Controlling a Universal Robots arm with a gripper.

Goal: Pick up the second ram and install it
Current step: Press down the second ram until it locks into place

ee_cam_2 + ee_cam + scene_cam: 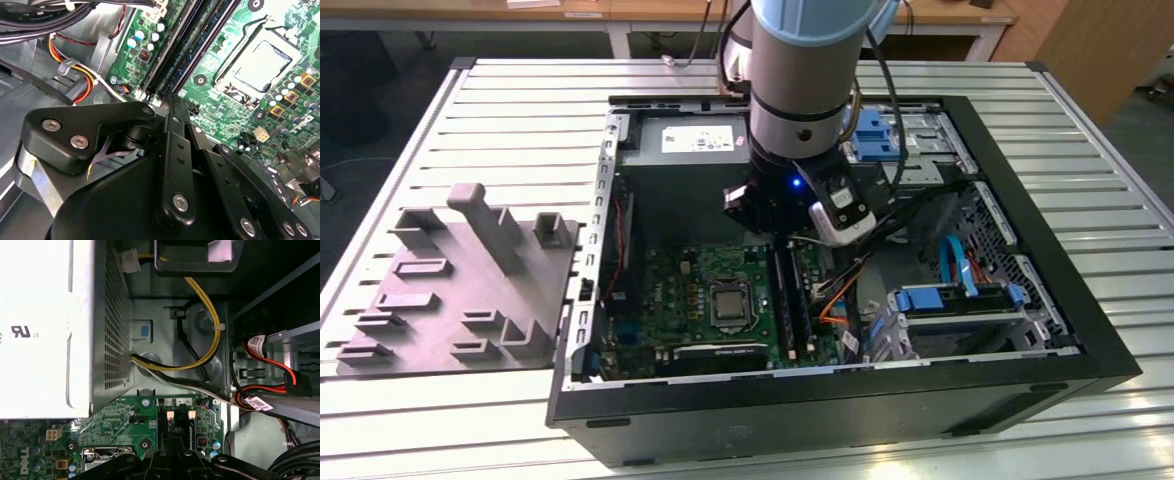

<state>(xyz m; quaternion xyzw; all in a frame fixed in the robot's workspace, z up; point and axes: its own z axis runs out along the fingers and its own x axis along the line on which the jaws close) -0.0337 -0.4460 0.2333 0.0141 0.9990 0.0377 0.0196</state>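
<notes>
Exterior view, left to right: a grey fixture block lies on the slatted table; beside it, the open computer case holds the green motherboard. The gripper stands over the memory sockets, where the second ram sits upright; whether its fingers grip it cannot be told.

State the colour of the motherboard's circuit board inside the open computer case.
Green. The motherboard shows best in the second wrist view, beyond the black claw.
</notes>
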